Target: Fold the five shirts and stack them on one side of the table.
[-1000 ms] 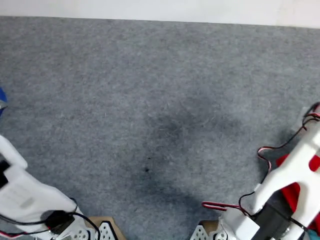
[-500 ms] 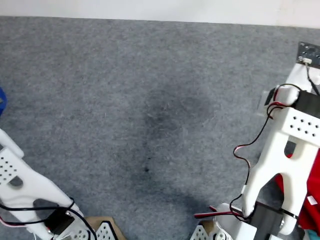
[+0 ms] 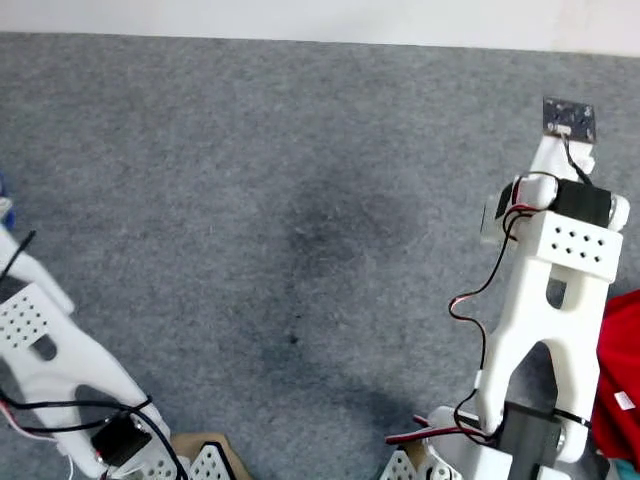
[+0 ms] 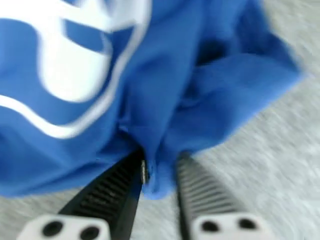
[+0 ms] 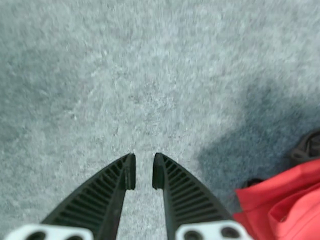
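Grey felt table (image 3: pixel 250 150) – red crumpled shirt (image 3: pixel 622 370) is bunched at its right edge. Blue white-printed shirt (image 4: pixel 200 75) is between closing left gripper (image 4: pixel 157 172) fingers – right gripper (image 5: pixel 143 172) fingers are held slightly apart.

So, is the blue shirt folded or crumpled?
Crumpled: the blue shirt sits in loose, uneven bunches with no flat layers, and a pinch of it is between the left gripper's fingers.

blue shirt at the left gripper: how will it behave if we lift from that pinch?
Likely floppy: the blue shirt sits in soft bunched folds, so it should drape rather than hold shape. Probably light, since the cloth looks thin. The left gripper is closing on only a small fold near the hem, so it might slip out under a tug.
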Controlling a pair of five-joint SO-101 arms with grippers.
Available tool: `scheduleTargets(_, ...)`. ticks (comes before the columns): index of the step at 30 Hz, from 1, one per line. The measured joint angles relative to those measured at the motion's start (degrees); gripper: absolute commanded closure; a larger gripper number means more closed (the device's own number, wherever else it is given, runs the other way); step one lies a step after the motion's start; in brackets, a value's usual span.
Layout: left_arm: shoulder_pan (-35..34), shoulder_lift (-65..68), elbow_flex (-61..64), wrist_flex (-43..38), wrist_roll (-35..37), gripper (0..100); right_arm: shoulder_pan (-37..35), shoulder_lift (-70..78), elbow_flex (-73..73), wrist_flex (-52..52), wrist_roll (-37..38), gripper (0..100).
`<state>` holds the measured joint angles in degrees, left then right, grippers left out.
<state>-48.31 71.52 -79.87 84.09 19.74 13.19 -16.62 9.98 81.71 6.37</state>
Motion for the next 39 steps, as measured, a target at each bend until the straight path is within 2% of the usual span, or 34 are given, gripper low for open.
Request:
scheduleTargets(9, 15.3, -0.8, -12.4, 14.5, 0.1, 99, -1.6, 0.0, 7.0, -4.3, 0.0, 92.5)
scheduleTargets(18, 35.1, -12.2, -12.4, 16.5, 0.2, 99, -2.1, 0.0, 15.5, -13.4, 0.0, 92.5)
scheduleTargets(22, 44.3, -15.7, -12.4, 16.6, 0.2, 98, -4.5, 0.0, 18.3, -16.6, -2.9, 92.5)
scheduleTargets(24, 49.1, -16.3, -12.4, 16.6, -0.9, 92, -6.2, 0.0, 20.1, -17.8, -4.3, 92.5)
scheduleTargets(29, 58.7, -16.3, -12.4, 16.6, -6.1, 68, -11.7, 0.0, 24.0, -20.0, -5.9, 92.5)
scheduleTargets(31, 60.3, -15.6, -12.4, 16.6, -6.0, 62, -12.7, 0.0, 24.5, -20.4, -5.9, 92.5)
scheduleTargets(33, 60.2, -14.9, -12.4, 16.6, -6.0, 59, -13.5, 0.0, 24.5, -20.4, -5.9, 92.5)
scheduleTargets(36, 57.3, -14.9, -12.7, 16.6, -5.9, 62, -14.9, 0.0, 24.5, -20.4, -6.2, 92.5)
scheduleTargets(39, 51.3, -15.8, -13.2, 16.6, -5.9, 66, -19.0, 0.0, 24.5, -20.4, -6.2, 92.5)
